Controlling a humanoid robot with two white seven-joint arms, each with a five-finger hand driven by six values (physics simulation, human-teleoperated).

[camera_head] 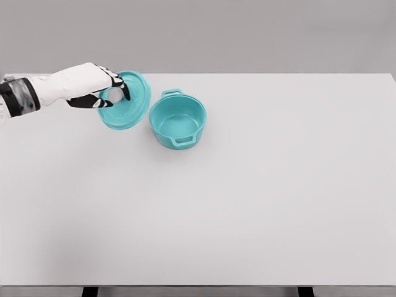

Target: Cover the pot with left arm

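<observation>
Left hand (106, 93) comes in from the picture's left with its fingers (116, 79) curled around the pale knob (115, 94) of the teal lid (127, 100); the lid is carried tilted, its face turned towards the camera rather than level, and it looks clear of the white worktop (260, 204), though how far cannot be told; the teal pot (177, 119) stands open and upright just to the right of the lid, the two rims nearly meeting in this view without clearly touching; the right arm is not in view. The main risk, as I judge it, is the tilt: if the lid goes across without being levelled, its lower edge could strike the pot's near wall or the handle (172, 93) at the back and push the pot along the worktop; a lid set down crooked could also lodge with one side inside the rim; the grip on a small round knob may let the lid swing or slip if the wrist turns quickly.
</observation>
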